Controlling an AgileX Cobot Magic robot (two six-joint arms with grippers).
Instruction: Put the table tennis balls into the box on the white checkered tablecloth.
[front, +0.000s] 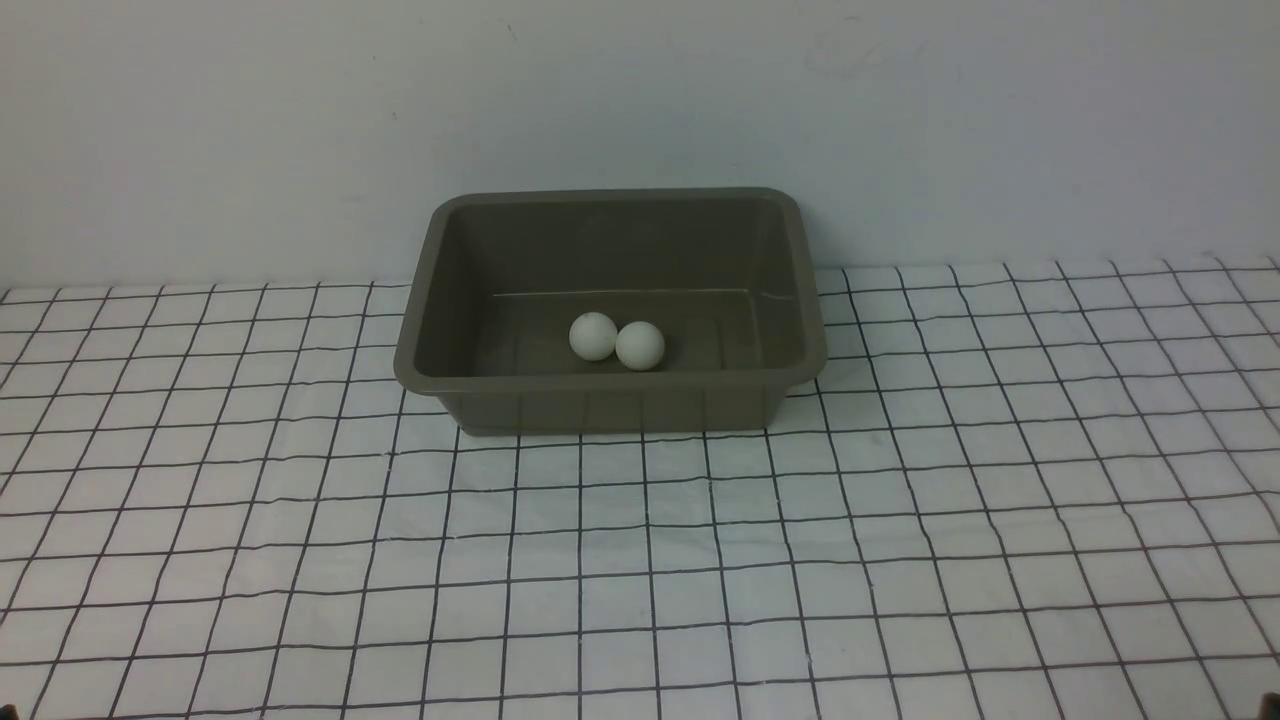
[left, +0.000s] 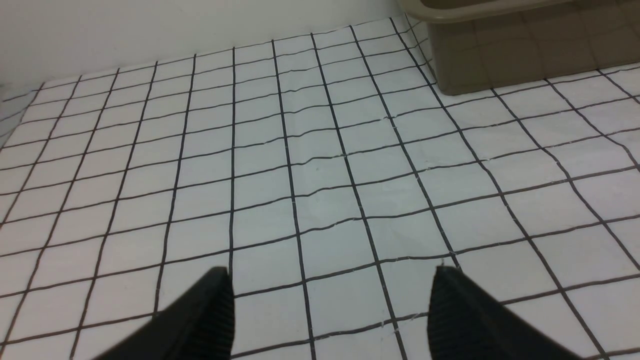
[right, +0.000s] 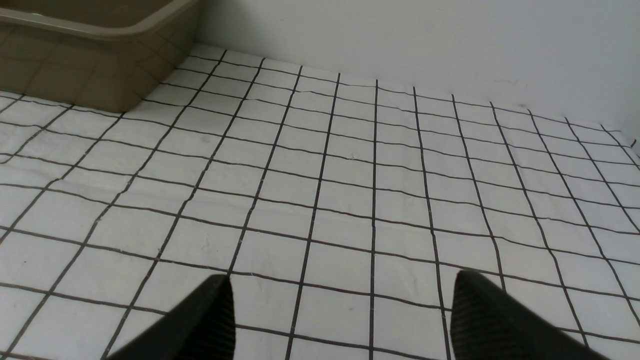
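Two white table tennis balls, one (front: 593, 336) touching the other (front: 640, 345), lie on the floor of the olive-brown box (front: 610, 395). The box stands on the white checkered tablecloth (front: 640, 560) near the back wall. No arm shows in the front view. My left gripper (left: 330, 272) is open and empty over bare cloth, with a corner of the box (left: 500, 55) ahead of it. My right gripper (right: 342, 280) is open and empty over bare cloth, with a corner of the box (right: 90, 65) ahead of it.
A plain pale wall (front: 640, 100) rises right behind the box. The cloth is slightly wrinkled and runs to both sides and to the near edge.
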